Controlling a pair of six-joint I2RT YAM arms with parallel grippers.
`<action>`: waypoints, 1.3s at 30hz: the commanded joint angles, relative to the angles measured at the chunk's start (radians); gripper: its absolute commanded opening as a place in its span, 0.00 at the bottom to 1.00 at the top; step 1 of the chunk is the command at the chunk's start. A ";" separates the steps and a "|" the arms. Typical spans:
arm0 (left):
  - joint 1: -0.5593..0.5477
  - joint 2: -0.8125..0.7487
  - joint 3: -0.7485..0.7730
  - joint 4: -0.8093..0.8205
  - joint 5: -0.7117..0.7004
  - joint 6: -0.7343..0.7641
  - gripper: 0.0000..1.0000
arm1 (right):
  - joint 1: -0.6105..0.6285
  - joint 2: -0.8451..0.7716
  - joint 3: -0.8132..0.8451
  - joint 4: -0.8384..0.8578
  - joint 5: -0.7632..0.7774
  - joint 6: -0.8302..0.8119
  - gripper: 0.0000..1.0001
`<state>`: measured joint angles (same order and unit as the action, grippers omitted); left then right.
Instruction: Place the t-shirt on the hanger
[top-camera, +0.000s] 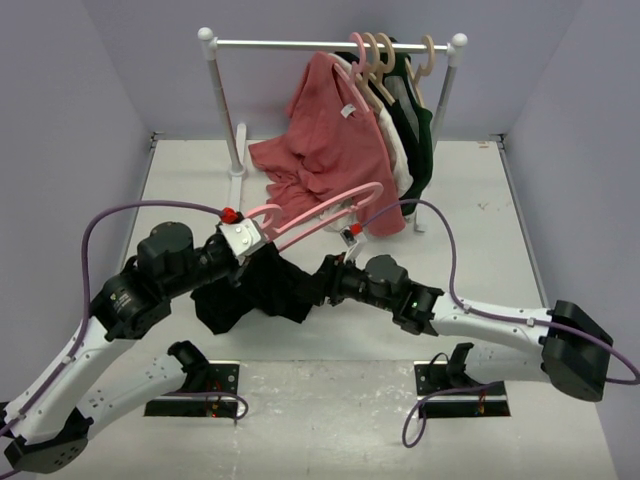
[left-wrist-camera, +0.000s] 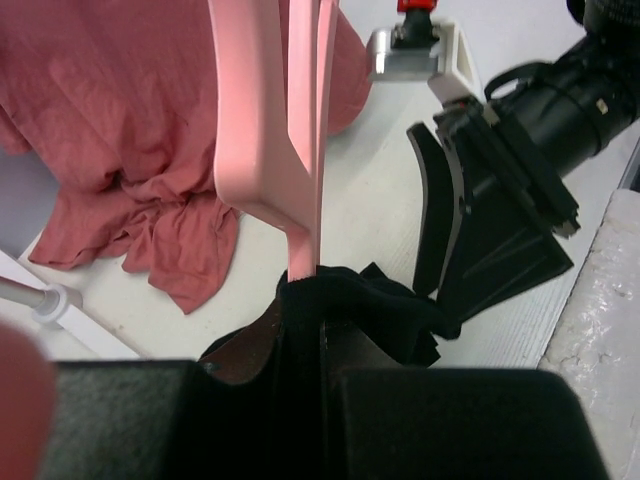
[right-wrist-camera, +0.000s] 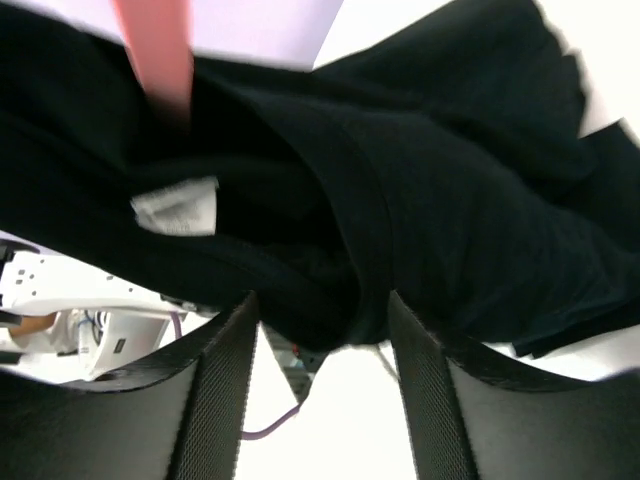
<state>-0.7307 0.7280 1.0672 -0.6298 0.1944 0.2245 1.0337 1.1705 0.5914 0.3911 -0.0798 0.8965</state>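
1. The left arm rises from its base at the near edge with its elbow folded out to the left and its forearm reaching right. The right arm lies low, stretched leftward across the table (top-camera: 520, 230)
2. The left gripper (top-camera: 266, 243) is clamped on the near end of the hanger (top-camera: 325, 212). Its wrist view alone shows black cloth caught in the same pinch
3. The right gripper (top-camera: 322, 278) meets the t-shirt (top-camera: 250, 295) from the right. Its jaws stand partway apart on either side of a fold by the collar, and I cannot tell whether they press it
4. The t-shirt hangs bunched between the two grippers, most of it drooping below the left one
5. Only the right wrist view shows the white label (right-wrist-camera: 175, 210) inside the neck
6. The hanger slants away to the right, toward the salmon shirt (top-camera: 325, 130) draped from the rack (top-camera: 330, 44)
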 joint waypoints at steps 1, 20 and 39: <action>0.002 -0.014 0.012 0.107 0.012 -0.048 0.00 | 0.049 0.050 0.026 0.081 0.089 0.053 0.53; 0.002 -0.088 -0.019 0.100 0.075 -0.075 0.00 | 0.048 0.093 0.084 0.088 0.294 -0.024 0.32; 0.002 -0.105 -0.080 0.046 0.147 -0.052 0.00 | -0.374 -0.360 0.151 -0.304 0.420 -0.204 0.00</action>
<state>-0.7307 0.6270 1.0041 -0.5916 0.3272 0.1535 0.7322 0.9297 0.6257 0.2547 0.1798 0.8048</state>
